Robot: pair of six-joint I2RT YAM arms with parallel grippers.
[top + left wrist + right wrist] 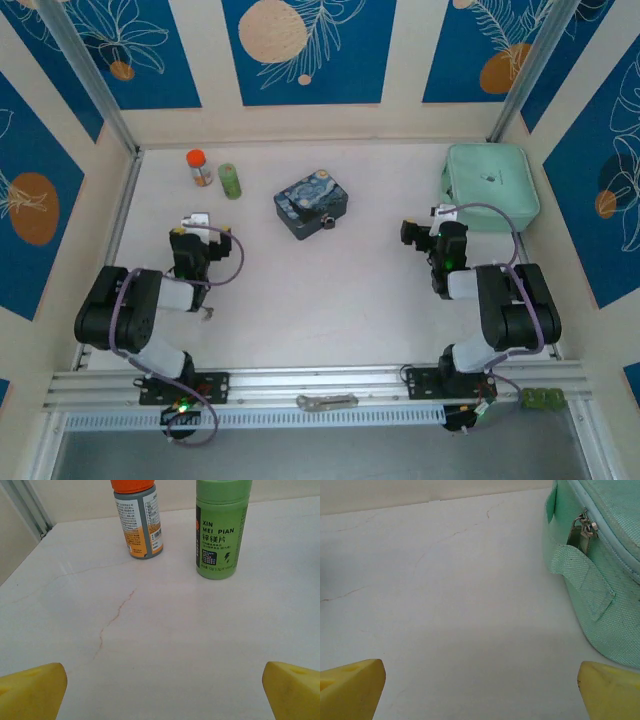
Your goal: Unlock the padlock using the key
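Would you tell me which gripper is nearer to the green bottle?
Left. The left gripper sits a short way from the green bottle, facing it; the right gripper is across the table beside the mint zip case.

light: bright, even, soft, from overhead | shadows: faint and short at the base of the green bottle (222,527), a soft grey one beside the mint pouch (600,595) | exposure: pale table (330,300) slightly washed out | focus: overhead view sharp; wrist views crisp mid-range, lower corners a little soft | distortion: mild wide-angle bowing at overhead edges
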